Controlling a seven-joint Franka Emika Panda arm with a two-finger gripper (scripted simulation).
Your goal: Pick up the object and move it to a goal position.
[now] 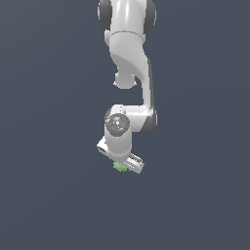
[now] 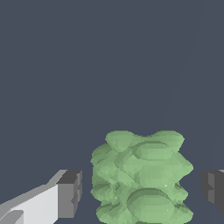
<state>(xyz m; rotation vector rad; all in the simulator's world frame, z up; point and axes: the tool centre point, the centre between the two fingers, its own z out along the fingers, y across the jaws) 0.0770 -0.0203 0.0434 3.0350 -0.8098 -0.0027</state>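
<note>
Straddling the object point(image 2: 142, 177), a lumpy green blob on the dark counter point(image 1: 49, 195), the white tool point(image 1: 123, 165) hangs spread: one finger either side, neither touching (squeezing seems next).

The arm point(image 1: 128, 63) looked like smooth, glossy white plastic, its rounded shells catching soft highlights, with darker grey bands at the joints. A speckled, metallic-looking grey disc point(image 1: 117, 124) sat on the wrist housing just above the gripper point(image 1: 122, 163). The gripper body had the same smooth white finish, while its fingertips point(image 2: 70, 194) were matt dark grey, flat-faced and dull. Between those fingertips, the object point(image 2: 142, 177) was light green with a lumpy, bumpy surface, faintly shiny on its bulges. The ground point(image 1: 49, 195) around the object was a uniform, matt slate-blue with no texture.
</note>
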